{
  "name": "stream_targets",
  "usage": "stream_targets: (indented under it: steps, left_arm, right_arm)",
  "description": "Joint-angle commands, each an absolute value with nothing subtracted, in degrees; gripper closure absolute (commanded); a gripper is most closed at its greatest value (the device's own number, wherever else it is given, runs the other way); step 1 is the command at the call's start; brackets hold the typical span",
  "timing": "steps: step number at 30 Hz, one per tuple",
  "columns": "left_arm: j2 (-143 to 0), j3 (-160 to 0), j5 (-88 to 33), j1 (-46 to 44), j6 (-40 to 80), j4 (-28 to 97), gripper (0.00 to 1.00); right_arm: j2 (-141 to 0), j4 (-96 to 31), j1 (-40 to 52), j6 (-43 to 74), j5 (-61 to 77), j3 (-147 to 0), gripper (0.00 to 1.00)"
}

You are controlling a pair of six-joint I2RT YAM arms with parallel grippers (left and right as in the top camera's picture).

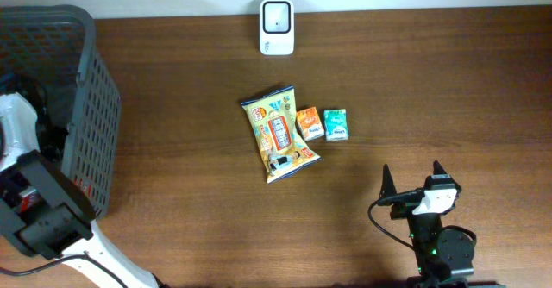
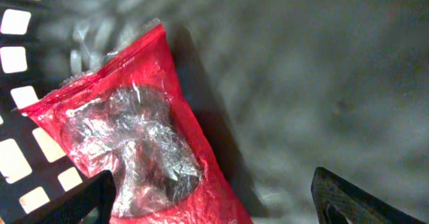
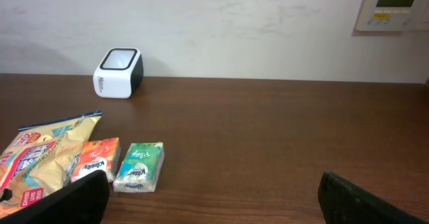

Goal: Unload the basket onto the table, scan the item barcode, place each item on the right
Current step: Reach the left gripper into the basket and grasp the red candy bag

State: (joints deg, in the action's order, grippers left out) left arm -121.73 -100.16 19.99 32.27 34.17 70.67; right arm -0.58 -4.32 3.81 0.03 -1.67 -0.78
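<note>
- Left gripper (image 2: 211,200): seen from its wrist camera, inside the basket (image 1: 82,107). Both dark fingers (image 2: 84,198) sit at the bottom corners of the frame, spread wide, with nothing pinched between them.
- Red packet (image 2: 134,143): lies flat on the grey basket floor, left of centre in the left wrist view, running diagonally from upper left to lower centre. Its clear window shows crinkled dark contents. The lower-left finger is just beside the packet's edge; contact cannot be confirmed.
- Basket: dark mesh, at the left edge of the overhead frame, with the left arm reaching into it.
- Right gripper (image 1: 414,184): lower right of the overhead frame, above bare table (image 1: 190,219), claw fully spread and empty.
- Scanner (image 1: 277,27): white unit, top centre of the overhead frame, against the wall.
- Yellow snack bag (image 1: 278,133): centre of the table, lying flat, well apart from both grippers.
- Orange tissue pack (image 1: 310,123): touching the snack bag's right edge.
- Green tissue pack (image 1: 335,125): just right of the orange pack.
</note>
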Motion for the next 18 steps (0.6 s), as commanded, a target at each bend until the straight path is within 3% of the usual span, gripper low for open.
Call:
stream_targets:
  steps: [1, 6, 7, 8, 10, 11, 12, 17, 18]
  left_arm:
    - [-122.2, -96.5, 23.6, 32.5, 38.7, 70.7, 0.08]
    - [-122.2, -90.2, 23.8, 32.5, 38.6, 66.8, 0.12]
    - [-122.2, -89.4, 23.8, 32.5, 38.6, 66.2, 0.25]
    - [-122.2, -89.0, 23.8, 32.5, 38.6, 65.8, 0.48]
    - [-122.2, -89.0, 23.8, 32.5, 38.6, 65.7, 0.81]
    - [-122.2, -89.0, 23.8, 32.5, 38.6, 65.7, 0.94]
    - [-122.2, -89.0, 23.6, 32.5, 38.6, 65.7, 1.0]
    - [-122.1, -98.0, 23.3, 32.4, 38.1, 72.8, 1.0]
    - [-122.1, -105.9, 22.9, 32.1, 38.1, 77.6, 1.0]
  right_arm:
    - [-0.2, -4.6, 4.1, 0.4, -2.0, -0.3, 0.02]
    - [-0.2, -4.6, 4.1, 0.4, -2.0, -0.3, 0.02]
    - [-0.2, -4.6, 4.1, 0.5, -2.0, -0.3, 0.02]
    - [-0.2, -4.6, 4.1, 0.4, -2.0, -0.3, 0.02]
    - [-0.2, -4.6, 4.1, 0.4, -2.0, -0.3, 0.02]
    - [-0.2, -4.6, 4.1, 0.4, -2.0, -0.3, 0.02]
    - [-0.2, -4.6, 4.1, 0.4, -2.0, -0.3, 0.02]
    - [-0.2, -4.6, 4.1, 0.4, -2.0, -0.3, 0.02]
    - [-0.2, -4.6, 4.1, 0.4, -2.0, -0.3, 0.02]
